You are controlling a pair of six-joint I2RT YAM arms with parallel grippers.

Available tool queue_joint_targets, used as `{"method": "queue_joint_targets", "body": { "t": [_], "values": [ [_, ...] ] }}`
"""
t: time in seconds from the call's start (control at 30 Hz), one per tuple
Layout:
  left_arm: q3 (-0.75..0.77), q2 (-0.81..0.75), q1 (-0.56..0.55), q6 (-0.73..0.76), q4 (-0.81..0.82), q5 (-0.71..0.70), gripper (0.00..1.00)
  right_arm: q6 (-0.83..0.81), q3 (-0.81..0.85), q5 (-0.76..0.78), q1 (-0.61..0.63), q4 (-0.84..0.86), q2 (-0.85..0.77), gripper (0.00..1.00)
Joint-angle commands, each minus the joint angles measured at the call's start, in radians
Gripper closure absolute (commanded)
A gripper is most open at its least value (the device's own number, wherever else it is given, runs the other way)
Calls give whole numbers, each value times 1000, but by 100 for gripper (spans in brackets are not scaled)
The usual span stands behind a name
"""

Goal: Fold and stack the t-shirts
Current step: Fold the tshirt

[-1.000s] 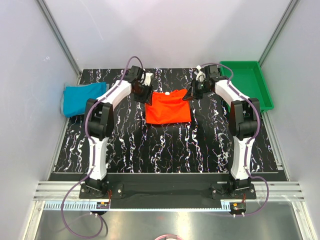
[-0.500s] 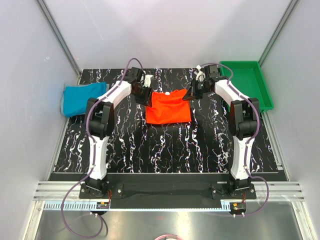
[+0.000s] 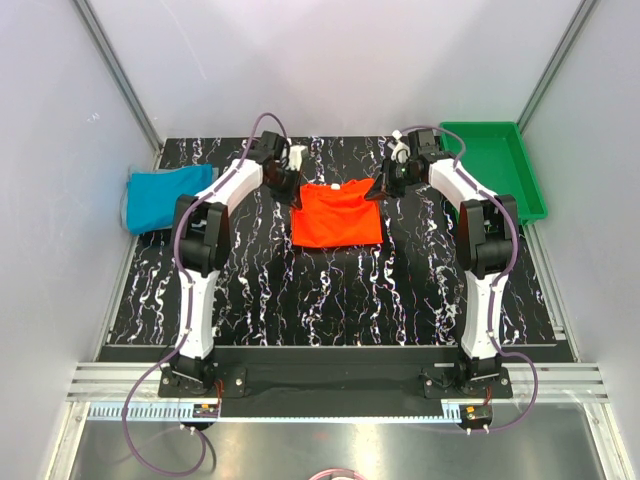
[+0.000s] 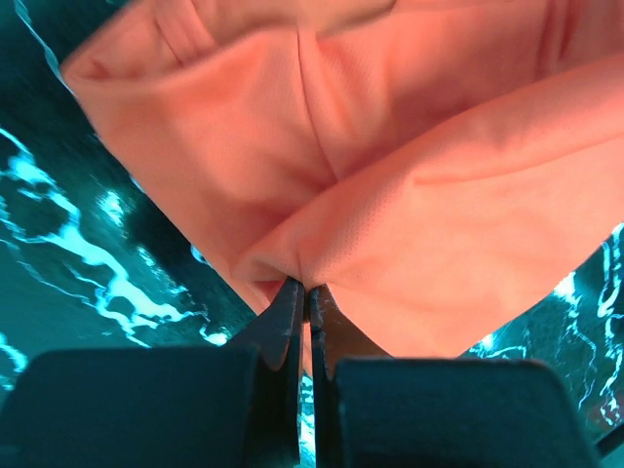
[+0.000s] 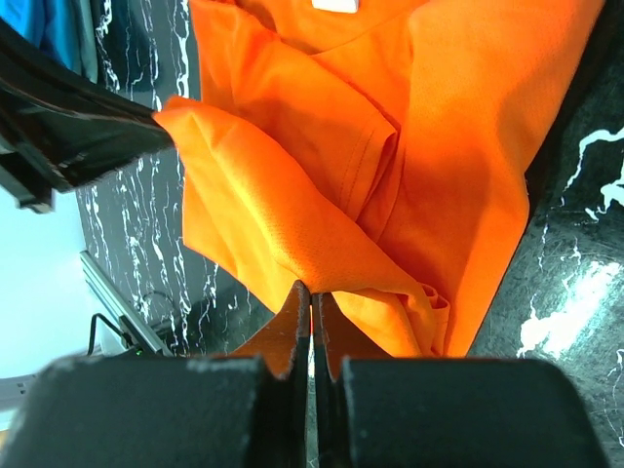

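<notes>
The orange-red t-shirt (image 3: pixel 337 214) lies partly folded in the middle of the black marbled table. My left gripper (image 3: pixel 298 198) is at its far left corner, shut on a pinch of the orange cloth (image 4: pixel 390 195). At the far right corner my right gripper (image 3: pixel 377 192) is likewise shut on a fold of the orange-red t-shirt (image 5: pixel 390 146). The teal-blue t-shirt (image 3: pixel 163 196) lies folded at the table's left edge, apart from both grippers; a bit of it shows in the right wrist view (image 5: pixel 39 24).
A green plastic tray (image 3: pixel 497 160) stands at the back right, beside the right arm. The black marbled table (image 3: pixel 330 300) runs toward the near edge, with white walls on three sides.
The left gripper has closed on the far left corner of the orange-red t-shirt. The right gripper has stayed shut on its corner; the shirt has barely shifted.
</notes>
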Motion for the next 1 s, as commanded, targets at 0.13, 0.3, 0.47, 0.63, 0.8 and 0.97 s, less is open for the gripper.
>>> {"method": "queue_joint_targets", "body": {
  "t": [0.13,0.3,0.47,0.63,0.8,0.97],
  "values": [
    [129,-36,13,-8,56,13,100,-20,76,5,-5,21,-3,100],
    [183,17,15,-3,66,1,100,-20,148,8,-19,29,77,100],
    [220,60,16,-5,90,-25,100,-6,208,14,-26,40,123,100],
    [282,117,15,9,138,-89,100,6,240,68,-34,55,166,100],
    [336,182,12,18,173,-134,100,17,274,89,-36,77,206,100],
    [365,198,-5,28,244,-220,49,-3,320,155,-36,80,238,75]
  ]
}}
